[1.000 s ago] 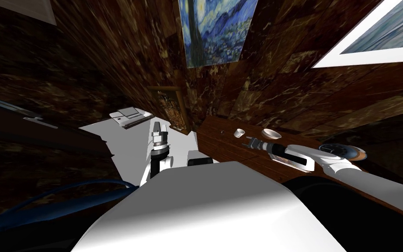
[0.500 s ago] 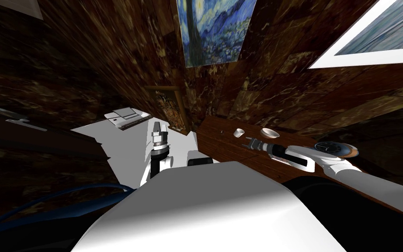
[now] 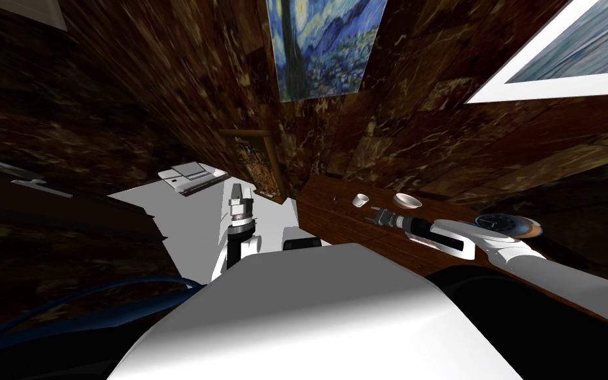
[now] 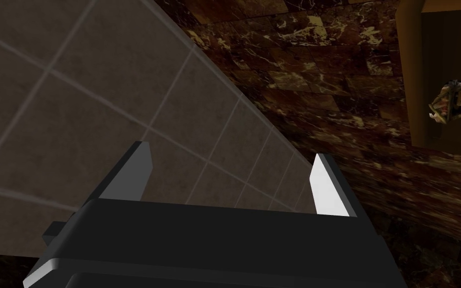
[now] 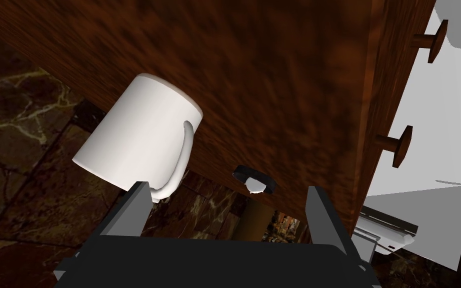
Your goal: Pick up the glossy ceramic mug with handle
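The white mug [image 5: 139, 132] stands on the dark wooden dresser top [image 5: 274, 75], its handle [image 5: 184, 150] turned toward my right gripper [image 5: 227, 187]. That gripper is open and empty, and the mug sits just beyond one of its fingers [image 5: 134, 207], not between the two. In the head view the mug [image 3: 361, 200] is small, just past the right gripper [image 3: 376, 216] over the dresser [image 3: 335, 218]. My left gripper [image 3: 240, 191] hangs open over the pale floor, with nothing between its fingers [image 4: 332, 187].
A white shallow bowl [image 3: 407, 200] sits beside the mug, and a round clock-like object [image 3: 504, 224] lies by my right forearm. A small black and white piece [image 5: 254, 181] rests on the dresser top. Drawer knobs [image 5: 402, 145] stick out of the front. A white flat device [image 3: 190, 177] lies on the floor.
My head view shifted slightly to the left about a second ago and then settled. Both grippers keep their places and stay open.
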`<state>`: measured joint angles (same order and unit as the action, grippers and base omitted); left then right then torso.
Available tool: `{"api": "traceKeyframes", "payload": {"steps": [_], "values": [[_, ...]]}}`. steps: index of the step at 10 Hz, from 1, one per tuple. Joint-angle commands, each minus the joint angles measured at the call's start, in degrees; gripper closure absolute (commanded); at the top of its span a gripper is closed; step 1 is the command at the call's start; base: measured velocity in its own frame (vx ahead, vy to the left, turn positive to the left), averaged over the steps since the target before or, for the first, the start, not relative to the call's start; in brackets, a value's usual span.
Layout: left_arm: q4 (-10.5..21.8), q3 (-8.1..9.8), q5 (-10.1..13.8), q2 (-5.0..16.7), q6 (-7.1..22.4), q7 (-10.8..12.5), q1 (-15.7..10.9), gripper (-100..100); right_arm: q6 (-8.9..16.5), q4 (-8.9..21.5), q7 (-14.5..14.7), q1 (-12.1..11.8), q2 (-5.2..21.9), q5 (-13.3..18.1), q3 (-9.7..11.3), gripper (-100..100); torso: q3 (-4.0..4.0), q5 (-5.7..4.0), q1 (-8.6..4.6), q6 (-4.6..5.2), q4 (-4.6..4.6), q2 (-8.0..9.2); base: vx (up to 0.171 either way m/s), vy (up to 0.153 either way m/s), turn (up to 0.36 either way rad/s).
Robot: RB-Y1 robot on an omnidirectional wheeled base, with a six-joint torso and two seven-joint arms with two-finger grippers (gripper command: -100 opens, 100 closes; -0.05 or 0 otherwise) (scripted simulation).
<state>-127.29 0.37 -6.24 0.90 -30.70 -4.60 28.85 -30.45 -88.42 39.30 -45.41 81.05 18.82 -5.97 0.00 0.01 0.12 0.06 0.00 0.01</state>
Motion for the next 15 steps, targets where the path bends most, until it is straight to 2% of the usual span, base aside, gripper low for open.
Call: {"api": "traceKeyframes", "payload": {"steps": [1, 3, 4, 5, 9, 10, 11, 15], "values": [[0.0, 0.00, 0.0, 0.0, 0.0, 0.0, 0.0, 0, -0.6, 1.5, -0.4, 1.1, -1.9, 1.9, 0.4, -100, 0.00, 0.00, 0.00, 0.00, 0.00, 0.00, -0.001, 0.008, 0.004], [0.0, 0.00, 0.0, 0.0, 0.0, 0.0, 0.0, 0, -1.3, 2.9, -0.8, 2.3, -3.9, 3.8, 0.9, -100, 0.01, -0.01, -0.01, 0.00, 0.00, 0.01, 0.000, 0.000, 0.017], [0.0, 0.00, 0.0, 0.0, 0.0, 0.0, 0.0, 0, -1.1, 2.4, -0.6, 1.6, -3.2, 3.1, 0.5, -100, 0.02, -0.02, -0.06, -0.01, 0.01, 0.03, -0.009, -0.001, 0.009], [0.0, 0.00, 0.0, 0.0, 0.0, 0.0, 0.0, 0, -1.2, 2.5, -0.7, 1.7, -3.3, 3.2, 0.6, 100, 0.02, -0.01, -0.04, -0.01, 0.01, 0.04, 0.000, 0.000, 0.000], [0.0, 0.00, 0.0, 0.0, 0.0, 0.0, 0.0, 0, -1.2, 2.5, -0.7, 1.7, -3.3, 3.2, 0.6, 100, 0.01, 0.00, -0.03, -0.01, 0.00, 0.01, 0.000, 0.000, 0.000], [0.0, 0.00, 0.0, 0.0, 0.0, 0.0, 0.0, 0, -1.2, 2.5, -0.7, 1.7, -3.3, 3.2, 0.6, 0, 0.01, 0.00, -0.03, -0.01, 0.00, 0.01, 0.000, 0.000, 0.000], [0.0, 0.00, 0.0, 0.0, 0.0, 0.0, 0.0, 0, 0.1, 2.3, 0.2, 2.4, -2.7, 3.3, -1.2, -100, 0.01, 0.00, -0.03, -0.01, 0.00, 0.01, -0.038, -0.065, -0.132], [0.0, 0.02, 0.0, 0.0, 0.0, 0.0, 0.0, 0, 3.5, 2.0, 2.2, 4.1, -1.3, 3.4, -5.3, -100, 0.17, -0.17, -0.78, 0.03, 0.07, 0.28, -0.063, -0.172, -0.110]]}}
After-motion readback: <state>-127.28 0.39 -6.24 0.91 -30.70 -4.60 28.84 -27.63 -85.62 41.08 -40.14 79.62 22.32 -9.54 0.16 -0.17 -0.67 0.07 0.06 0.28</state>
